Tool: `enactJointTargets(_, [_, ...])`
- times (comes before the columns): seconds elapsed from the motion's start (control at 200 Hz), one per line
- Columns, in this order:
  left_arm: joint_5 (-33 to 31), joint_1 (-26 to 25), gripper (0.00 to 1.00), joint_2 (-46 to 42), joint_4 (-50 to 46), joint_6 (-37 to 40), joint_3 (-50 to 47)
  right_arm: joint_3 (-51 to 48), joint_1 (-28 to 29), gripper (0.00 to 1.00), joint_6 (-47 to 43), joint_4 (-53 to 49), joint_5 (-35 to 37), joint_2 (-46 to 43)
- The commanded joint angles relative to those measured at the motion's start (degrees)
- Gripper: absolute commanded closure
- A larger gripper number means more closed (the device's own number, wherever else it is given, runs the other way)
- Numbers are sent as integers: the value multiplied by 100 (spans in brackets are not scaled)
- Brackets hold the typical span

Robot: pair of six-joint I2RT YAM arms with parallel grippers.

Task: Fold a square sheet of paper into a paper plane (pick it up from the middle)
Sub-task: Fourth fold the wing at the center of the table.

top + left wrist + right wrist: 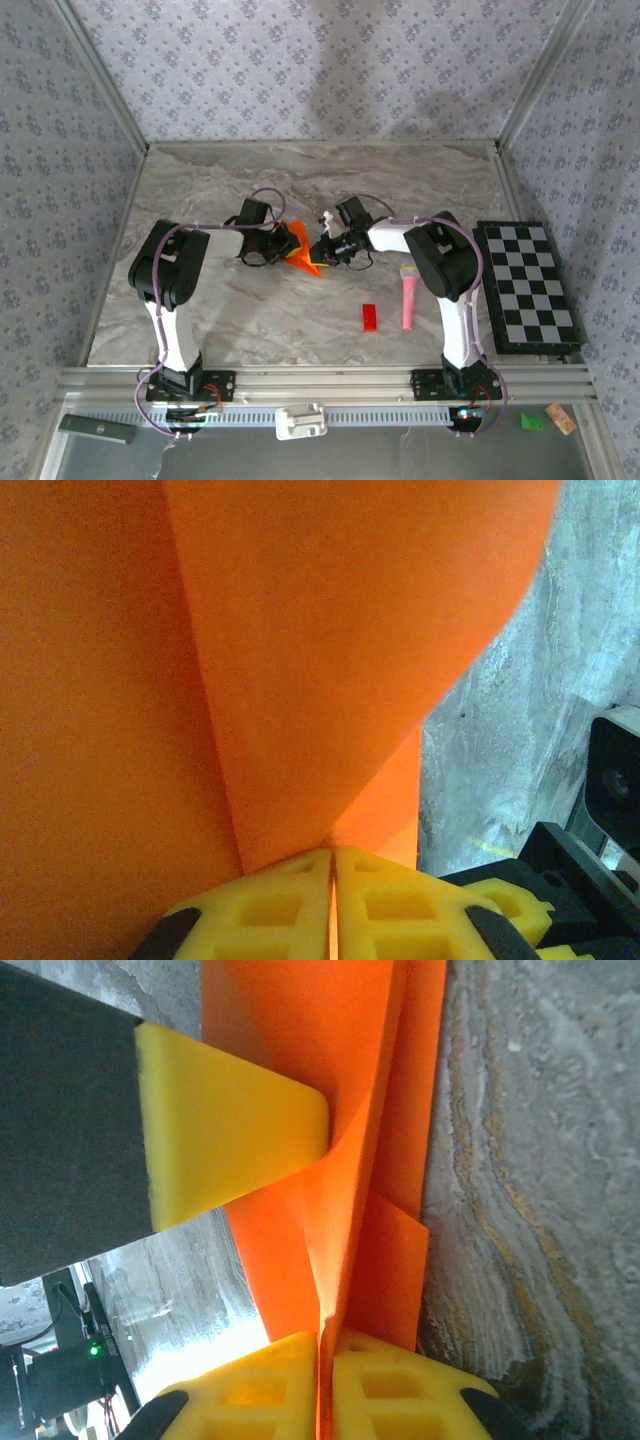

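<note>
The orange sheet of paper [301, 256] is folded into a pointed, creased wedge and rests between my two grippers on the middle of the table. My left gripper [281, 246] is shut on its left side; in the left wrist view the yellow pads [270, 905] pinch the paper [300, 630] at a fold. My right gripper [323, 250] is shut on the right side. In the right wrist view the right gripper [325, 1338] clamps a raised centre crease of the paper [350, 1080]. The left gripper's yellow finger [230, 1130] presses the sheet from the other side.
A small red block [369, 317] and a pink toy microphone [408, 295] lie on the marble table [230, 310] near the right arm. A checkerboard [528, 285] sits at the right edge. Patterned walls close in the back and sides.
</note>
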Motion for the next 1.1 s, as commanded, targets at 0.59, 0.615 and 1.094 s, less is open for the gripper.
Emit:
enactJointTargets(0.59, [-182,42,90,169,-417,83,52,-221,-17,86,-168,-1107,98,-342])
enactJointTargets(0.615, [-177,38,90,169,-417,83,56,-219,-10,86,-168,-1105,120,-305])
enactJointTargets(1.094, [-162,37,90,164,-470,80,81,-341,-114,69,-43,-870,767,-1153])
